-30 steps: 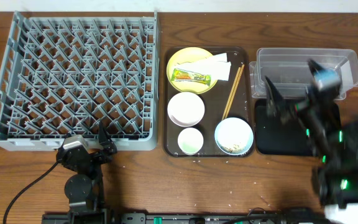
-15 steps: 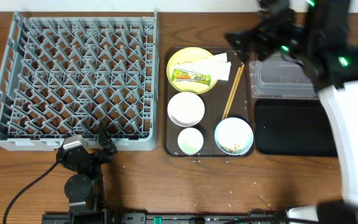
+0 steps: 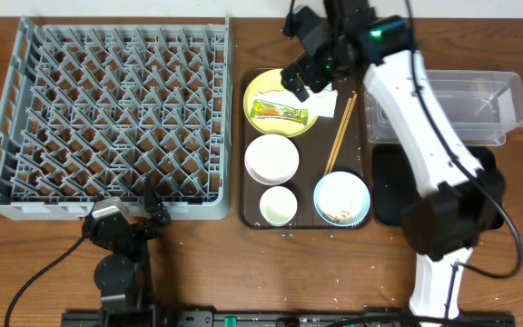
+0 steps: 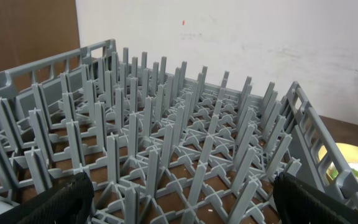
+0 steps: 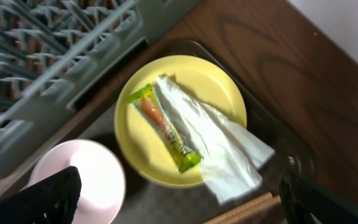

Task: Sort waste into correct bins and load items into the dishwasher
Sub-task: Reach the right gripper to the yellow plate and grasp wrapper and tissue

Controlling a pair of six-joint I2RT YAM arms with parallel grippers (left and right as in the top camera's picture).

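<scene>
My right gripper (image 3: 305,53) is open and empty, hovering over the round yellow plate (image 3: 273,89) at the back of the brown serving tray. In the right wrist view, the gripper (image 5: 179,208) is above the plate (image 5: 191,78), which holds the green-and-yellow wrapper (image 5: 166,127) and the white napkin (image 5: 219,146). The white bowl (image 3: 271,159), small white cup (image 3: 278,205), light-blue bowl (image 3: 341,198) with rice and the chopsticks (image 3: 339,136) lie on the same tray. My left gripper (image 3: 143,213) is open and empty at the front edge of the grey dish rack (image 3: 107,118).
The clear tub (image 3: 466,107) and the black tray (image 3: 390,186) are right of the brown serving tray (image 3: 360,86); my right arm crosses above them. Loose rice grains dot the table in front. The rack (image 4: 166,137) fills the left wrist view.
My right arm has swung from the right side, over the bins, leftwards to above the yellow plate. The left arm has not moved.
</scene>
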